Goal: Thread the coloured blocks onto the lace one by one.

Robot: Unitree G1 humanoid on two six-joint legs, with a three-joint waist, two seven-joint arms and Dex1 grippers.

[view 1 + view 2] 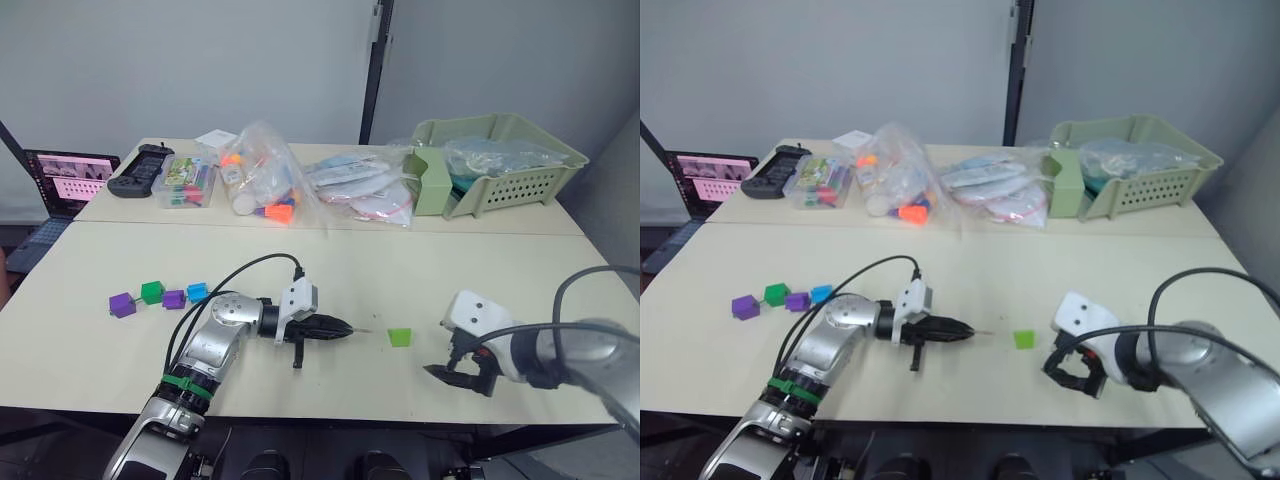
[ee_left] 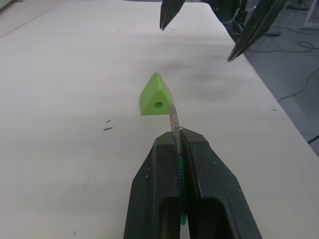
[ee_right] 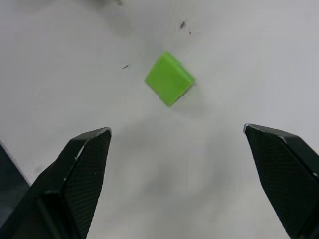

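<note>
Lace (image 2: 174, 119) tip, stiff and greyish, stuck out from between the closed fingers of the left gripper (image 1: 335, 327), with a bit of green cord visible in the slot behind it. In the left wrist view the tip pointed at the light green block (image 2: 156, 95), just short of the round hole in its near face and not yet in it. That block (image 1: 400, 337) lay alone on the table (image 1: 420, 270), between the two grippers, at about 3 o'clock from the left one. The right gripper (image 1: 452, 375) was moving above the table near its front edge with its fingers (image 3: 82, 164) spread wide and nothing between them; the green block (image 3: 169, 78) lay ahead of it, clear of both fingers. Four more blocks sat in a loose row well away at about 9 o'clock from the left gripper: purple (image 1: 122, 304), dark green (image 1: 152, 292), purple (image 1: 174, 299) and blue (image 1: 197, 291), close together.
</note>
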